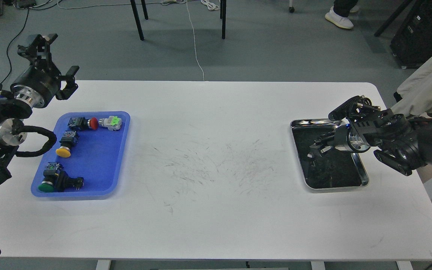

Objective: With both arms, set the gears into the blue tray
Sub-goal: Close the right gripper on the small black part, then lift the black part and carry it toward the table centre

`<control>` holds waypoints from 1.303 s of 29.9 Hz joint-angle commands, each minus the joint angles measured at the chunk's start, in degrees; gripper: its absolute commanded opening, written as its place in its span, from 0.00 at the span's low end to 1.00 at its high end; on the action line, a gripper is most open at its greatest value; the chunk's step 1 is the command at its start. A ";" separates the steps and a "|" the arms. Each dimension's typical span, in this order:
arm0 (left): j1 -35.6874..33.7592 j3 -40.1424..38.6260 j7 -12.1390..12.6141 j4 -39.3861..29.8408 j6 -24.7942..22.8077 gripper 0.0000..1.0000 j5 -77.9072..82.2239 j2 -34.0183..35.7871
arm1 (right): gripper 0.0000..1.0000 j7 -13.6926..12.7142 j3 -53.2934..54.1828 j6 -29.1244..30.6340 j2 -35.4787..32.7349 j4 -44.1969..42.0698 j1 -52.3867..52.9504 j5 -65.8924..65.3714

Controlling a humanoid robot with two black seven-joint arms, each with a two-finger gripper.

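- The gears cannot be made out; if they are anywhere, they lie in the dark silver tray [362, 176] near the bench's right edge, lost against its black inside.
- The right gripper [315, 150] reaches down into that tray, probably for a gear; whether its fingers are apart or together I cannot tell.
- The blue tray [120, 157], near the left edge, holds only push-button switches [66, 144].
- The left gripper [56, 62] hangs with fingers spread beyond the blue tray's far-left corner, seemingly waiting.

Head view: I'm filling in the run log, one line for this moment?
left gripper open, raised | right gripper inside silver tray | blue tray: switches only
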 commanded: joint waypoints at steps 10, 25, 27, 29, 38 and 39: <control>0.00 0.08 -0.09 0.00 0.00 0.99 -0.09 0.44 | 0.01 2.79 2.81 -0.17 0.13 1.85 5.37 0.13; 0.00 0.08 0.09 -0.35 0.00 0.99 -0.09 2.11 | 0.01 3.05 17.41 -12.46 8.47 8.53 11.79 0.05; -0.09 0.08 0.09 -0.35 0.00 0.99 -0.09 2.20 | 0.01 3.05 17.50 -13.87 10.57 9.32 11.79 -0.30; -0.09 0.08 0.17 -0.35 0.00 0.99 0.00 2.89 | 0.01 3.05 17.85 -16.06 11.90 9.68 11.44 -0.22; -0.09 0.26 0.35 -0.62 -0.18 0.99 0.26 5.53 | 0.01 2.96 17.59 -30.13 16.47 10.38 7.75 -0.83; -0.09 0.35 0.44 -0.88 -0.18 0.99 0.26 5.80 | 0.01 2.96 17.58 -31.01 16.47 10.38 7.31 -0.83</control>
